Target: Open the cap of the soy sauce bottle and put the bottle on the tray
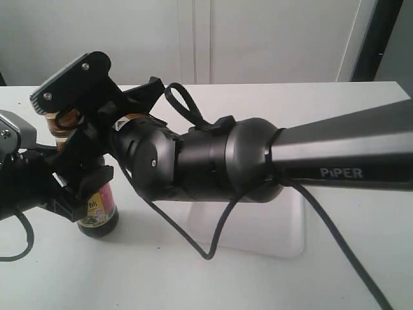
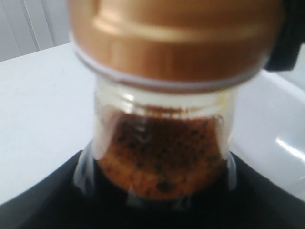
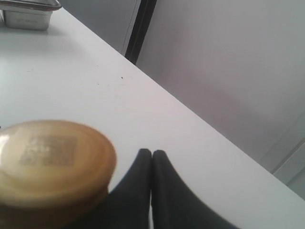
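Observation:
The soy sauce bottle (image 1: 98, 216) stands on the white table at the left, its label partly hidden. My left gripper (image 1: 68, 194) is shut on the bottle's body. In the left wrist view the glass neck (image 2: 159, 143) with brown liquid fills the frame above the black left gripper (image 2: 157, 212). The golden-brown cap (image 2: 176, 43) sits closed on top. My right arm reaches across, and its gripper (image 1: 68, 126) is at the cap (image 1: 63, 120). The right gripper (image 3: 152, 153) is shut on nothing, its fingertips just beside the cap (image 3: 50, 160). The white tray (image 1: 287, 223) lies behind the right arm, mostly hidden.
The right arm's black wrist and cable (image 1: 213, 245) cross the middle of the exterior view. A metal container (image 3: 28, 13) stands at the table's far end in the right wrist view. The tray's rim (image 2: 281, 138) shows beside the bottle's neck.

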`<control>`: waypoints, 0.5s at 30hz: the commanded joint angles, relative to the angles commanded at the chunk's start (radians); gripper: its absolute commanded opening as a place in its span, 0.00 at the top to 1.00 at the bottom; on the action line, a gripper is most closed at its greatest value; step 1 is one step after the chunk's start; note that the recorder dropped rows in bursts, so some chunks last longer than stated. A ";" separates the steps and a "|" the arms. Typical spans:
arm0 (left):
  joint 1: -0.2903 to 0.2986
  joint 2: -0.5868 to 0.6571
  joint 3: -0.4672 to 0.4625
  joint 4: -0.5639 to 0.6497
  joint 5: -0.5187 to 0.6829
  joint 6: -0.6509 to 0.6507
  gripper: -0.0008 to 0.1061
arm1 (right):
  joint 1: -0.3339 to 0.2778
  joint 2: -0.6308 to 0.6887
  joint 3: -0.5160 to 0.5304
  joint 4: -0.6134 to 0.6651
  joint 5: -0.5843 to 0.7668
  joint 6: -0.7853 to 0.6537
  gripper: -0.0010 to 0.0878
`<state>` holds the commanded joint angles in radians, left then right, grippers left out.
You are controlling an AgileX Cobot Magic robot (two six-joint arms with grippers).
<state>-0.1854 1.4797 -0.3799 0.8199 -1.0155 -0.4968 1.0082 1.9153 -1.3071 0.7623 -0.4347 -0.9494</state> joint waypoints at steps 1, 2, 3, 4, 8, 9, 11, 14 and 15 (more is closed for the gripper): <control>0.000 0.000 0.000 0.000 0.000 0.000 0.99 | 0.000 -0.004 0.000 0.000 0.000 0.000 0.99; 0.000 0.000 0.000 0.000 0.000 0.000 0.99 | 0.000 -0.008 0.000 0.000 0.000 -0.013 0.99; 0.000 0.000 0.000 0.000 0.000 0.000 0.99 | 0.000 -0.010 0.000 0.000 0.002 -0.019 0.99; 0.000 0.000 0.000 0.000 0.000 0.000 0.99 | 0.000 -0.017 0.000 0.000 0.002 -0.019 0.99; 0.000 0.000 0.000 0.002 -0.001 0.000 0.99 | 0.000 -0.020 -0.022 0.002 -0.008 -0.019 0.99; 0.000 0.000 0.000 0.004 -0.001 0.000 0.99 | 0.000 -0.020 -0.031 0.002 -0.008 -0.019 0.99; 0.000 0.000 0.000 0.007 -0.001 0.000 0.99 | 0.000 -0.020 -0.050 0.002 -0.008 -0.019 0.99; 0.000 0.000 0.000 0.011 -0.001 0.000 0.99 | 0.000 -0.018 -0.075 0.004 -0.006 -0.019 0.99; 0.000 0.000 0.000 0.011 -0.001 0.000 0.99 | 0.000 -0.018 -0.082 0.006 -0.006 -0.019 0.99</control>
<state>-0.1854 1.4797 -0.3799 0.8304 -1.0160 -0.4968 1.0082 1.8973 -1.3887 0.7686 -0.4408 -0.9679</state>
